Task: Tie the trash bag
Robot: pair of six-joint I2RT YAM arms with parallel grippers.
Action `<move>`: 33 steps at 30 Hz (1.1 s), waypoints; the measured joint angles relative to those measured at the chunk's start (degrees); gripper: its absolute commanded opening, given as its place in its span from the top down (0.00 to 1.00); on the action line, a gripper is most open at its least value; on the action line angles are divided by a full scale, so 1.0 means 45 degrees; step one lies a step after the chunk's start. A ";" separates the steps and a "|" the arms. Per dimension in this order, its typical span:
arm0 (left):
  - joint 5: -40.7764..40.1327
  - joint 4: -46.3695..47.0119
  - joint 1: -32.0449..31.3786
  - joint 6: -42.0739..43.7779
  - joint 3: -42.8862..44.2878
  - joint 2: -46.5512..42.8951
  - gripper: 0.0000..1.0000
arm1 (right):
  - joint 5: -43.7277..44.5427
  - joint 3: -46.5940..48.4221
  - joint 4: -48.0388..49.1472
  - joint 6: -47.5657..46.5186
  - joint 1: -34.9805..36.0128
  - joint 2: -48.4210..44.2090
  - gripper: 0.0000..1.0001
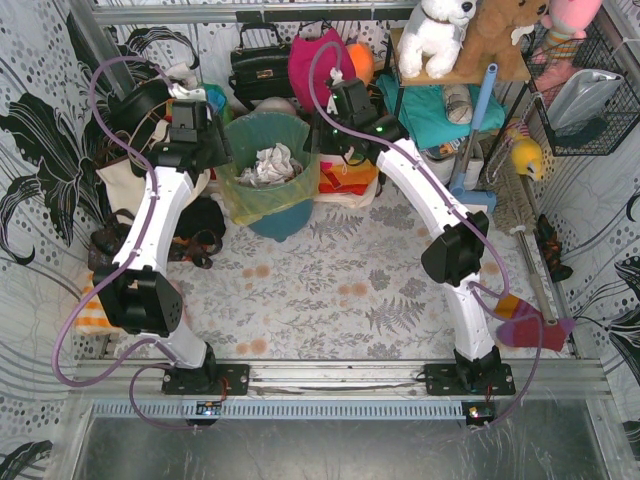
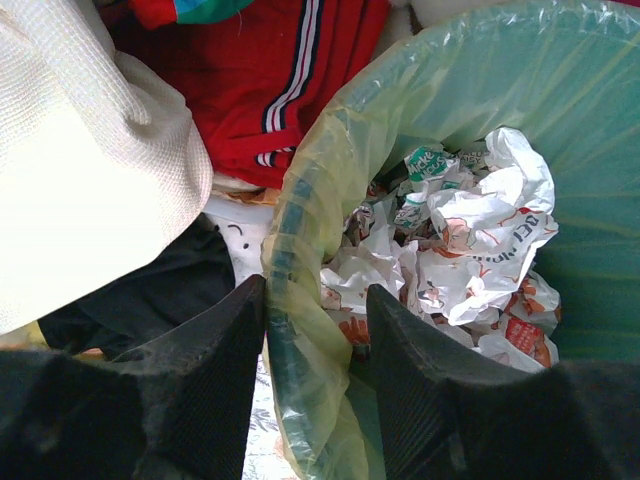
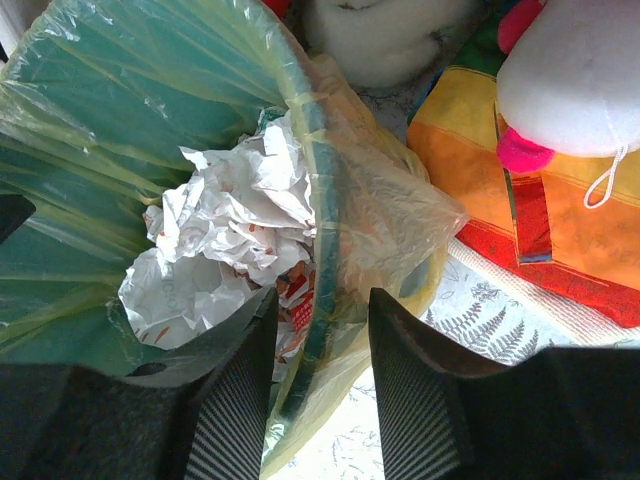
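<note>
Tablecloth: a fern-printed cloth (image 1: 350, 290) is lying in front of the teal bin (image 1: 278, 225).
Left gripper: the left gripper (image 2: 315, 290) is straddling the bin's left rim, one finger outside and one inside. The outer finger is touching the film, but whether they are clamping it cannot be told.
Right gripper: the right gripper (image 3: 322, 300) is straddling the bin's right rim, fingers closing on it.
Trash bag: the trash bag (image 2: 300, 230) is lining the bin, untied, with its mouth folded over the rim.
Crumpled paper: crumpled paper (image 3: 240, 210) is lying inside the bin.
Handbag: a black handbag (image 1: 262, 65) is standing behind the bin.

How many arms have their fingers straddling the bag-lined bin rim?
2: left fingers over the bin's left rim, right fingers over its right rim, trash bag between each pair.
</note>
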 measured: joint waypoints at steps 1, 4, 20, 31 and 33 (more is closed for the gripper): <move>0.0024 0.0010 0.0000 0.0015 0.0000 0.0000 0.53 | -0.0005 0.0000 0.0000 0.0000 0.0015 0.0000 0.62; 0.0053 -0.0015 0.0015 0.0092 0.0000 0.0015 0.62 | -0.0005 0.0000 0.0000 0.0000 0.0044 0.0000 0.66; 0.0602 -0.0185 0.0141 0.0083 0.0000 -0.0136 1.00 | 0.0928 0.0253 -0.0204 0.0607 0.0068 -0.0005 1.00; 0.2584 -0.1185 -0.0170 -0.0019 -0.0024 -0.0986 1.00 | 0.1166 -0.0894 -0.2142 0.0617 0.0092 -0.1428 1.00; 0.2710 -0.1457 -0.0578 0.0010 -0.0083 -0.1209 1.00 | 0.1277 -0.1452 -0.2633 0.0588 0.0092 -0.2035 1.00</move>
